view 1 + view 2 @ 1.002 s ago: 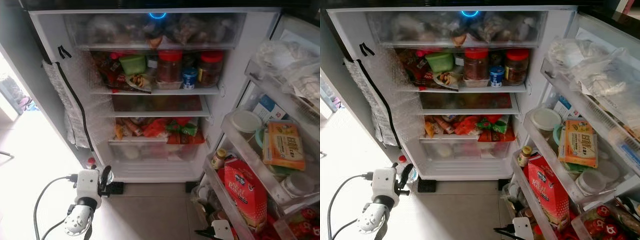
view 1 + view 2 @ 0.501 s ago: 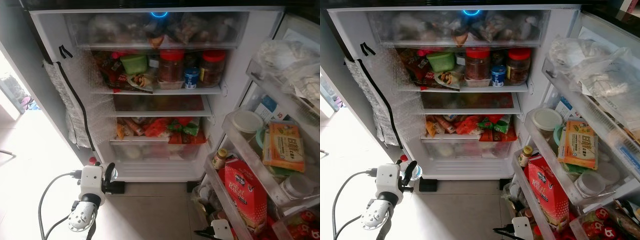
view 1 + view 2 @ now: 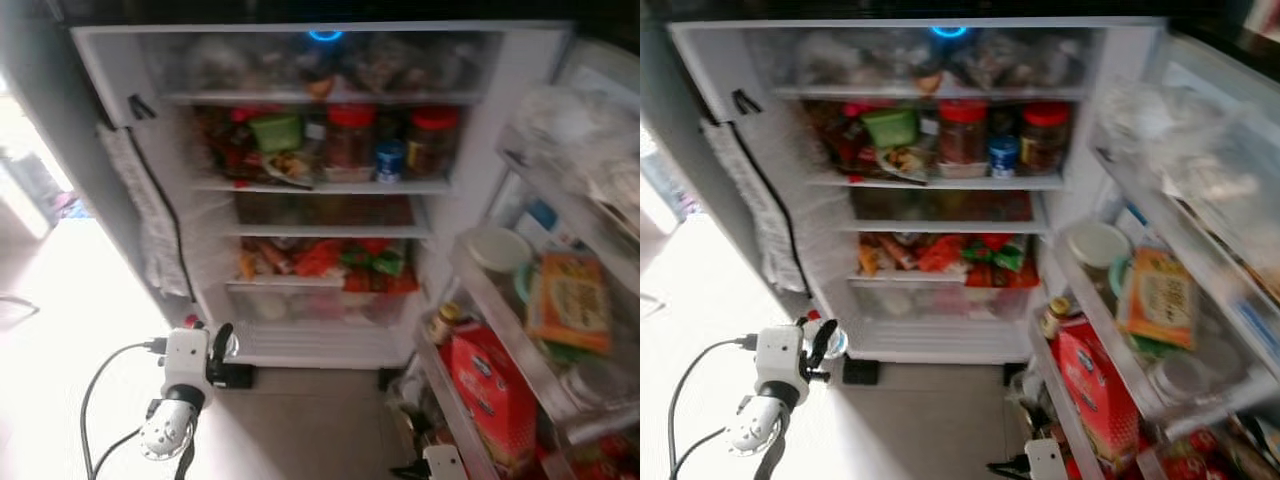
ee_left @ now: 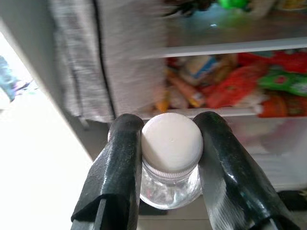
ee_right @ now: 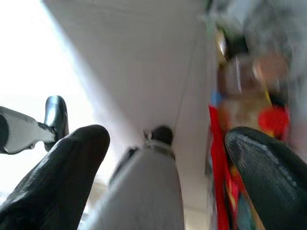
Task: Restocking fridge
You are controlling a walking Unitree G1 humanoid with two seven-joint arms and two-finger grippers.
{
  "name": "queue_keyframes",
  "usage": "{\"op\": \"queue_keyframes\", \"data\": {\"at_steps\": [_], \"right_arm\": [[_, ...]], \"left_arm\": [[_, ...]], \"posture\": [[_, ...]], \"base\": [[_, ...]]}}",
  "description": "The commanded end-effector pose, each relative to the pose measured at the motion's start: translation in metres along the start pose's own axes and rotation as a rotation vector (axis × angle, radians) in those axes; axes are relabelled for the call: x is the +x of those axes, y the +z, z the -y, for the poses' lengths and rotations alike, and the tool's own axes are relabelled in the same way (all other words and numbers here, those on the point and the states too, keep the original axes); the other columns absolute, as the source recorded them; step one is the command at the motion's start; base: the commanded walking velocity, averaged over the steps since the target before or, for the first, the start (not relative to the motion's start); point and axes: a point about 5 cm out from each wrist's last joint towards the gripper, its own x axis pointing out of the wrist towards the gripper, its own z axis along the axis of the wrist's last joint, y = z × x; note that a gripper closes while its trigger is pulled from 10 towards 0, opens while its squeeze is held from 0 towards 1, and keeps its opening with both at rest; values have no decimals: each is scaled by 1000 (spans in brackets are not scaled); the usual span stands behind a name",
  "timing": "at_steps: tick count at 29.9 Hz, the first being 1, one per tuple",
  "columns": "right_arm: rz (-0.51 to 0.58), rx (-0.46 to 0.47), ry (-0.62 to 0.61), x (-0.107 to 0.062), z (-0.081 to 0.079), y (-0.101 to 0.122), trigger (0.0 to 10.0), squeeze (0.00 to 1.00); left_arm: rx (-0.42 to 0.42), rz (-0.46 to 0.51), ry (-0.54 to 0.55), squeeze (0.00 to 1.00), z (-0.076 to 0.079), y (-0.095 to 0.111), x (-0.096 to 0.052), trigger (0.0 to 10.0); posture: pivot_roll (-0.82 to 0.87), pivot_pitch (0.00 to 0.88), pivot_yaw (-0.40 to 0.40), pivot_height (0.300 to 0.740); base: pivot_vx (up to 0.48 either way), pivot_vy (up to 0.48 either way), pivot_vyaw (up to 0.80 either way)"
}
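- Your left tool is pinching a clear bottle just below its white cap, one black finger on each side.
- In the head view that tool sits in the lower left of the frame, low in front of the open fridge, near the bottom drawer.
- Your right tool is spread wide, nothing between its fingers; its casing shows at the bottom edge, right of centre, beside the door bins.
- Fridge shelves are crowded: red-lidded jars on the upper shelf, red and green packets on a lower one.
- Red carton stands in a door bin, lower right.
- Head views are blurred.
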Motion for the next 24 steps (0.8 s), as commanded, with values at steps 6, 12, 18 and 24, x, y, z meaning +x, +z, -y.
{"op": "queue_keyframes", "data": {"at_steps": [6,12,18,24], "right_arm": [[-5,3,11,0,-1,-2,10000,0],[-5,4,13,0,-2,-1,10000,0],[-6,8,13,0,-1,-2,10000,0],[-7,12,16,0,-1,-2,10000,0]], "left_arm": [[-4,14,1,0,-1,4,1,10000],[-3,15,2,0,-1,5,2,10000],[1,22,-16,0,3,7,3,10000],[-13,22,-29,0,5,8,4,10000]], "posture": [[37,59,-4,740],[34,60,-4,740],[33,60,-4,740],[36,61,-5,740]], "base": [[291,0,0],[292,0,0],[291,0,0],[292,0,0]]}}
